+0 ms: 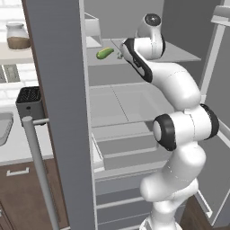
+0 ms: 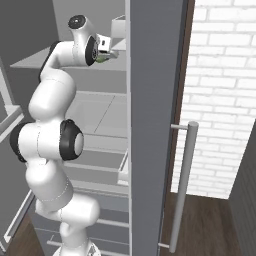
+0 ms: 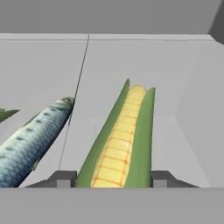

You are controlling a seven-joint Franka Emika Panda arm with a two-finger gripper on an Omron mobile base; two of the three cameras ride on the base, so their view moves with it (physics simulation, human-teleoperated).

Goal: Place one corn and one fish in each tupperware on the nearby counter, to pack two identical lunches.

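In the hand view a corn (image 3: 122, 140) in its green husk lies on the fridge shelf, pointing away from me. My gripper (image 3: 111, 179) is open, with one fingertip on each side of the corn's near end. A blue-grey speckled fish (image 3: 30, 144) lies just left of the corn. A second green husk tip (image 3: 6, 113) shows at the far left. In the left base view my gripper (image 1: 120, 55) reaches onto the upper shelf beside a green oblong item (image 1: 104, 53). One corner of a grey tupperware (image 1: 3, 128) sits on the counter (image 1: 18, 150).
The open fridge door (image 1: 58, 90) with its long bar handle (image 1: 38, 166) stands between the shelves and the counter. A dark toaster (image 1: 29, 101) sits on the counter and a jar (image 1: 18, 36) on the wall shelf. The other door (image 2: 150, 125) is close on my right.
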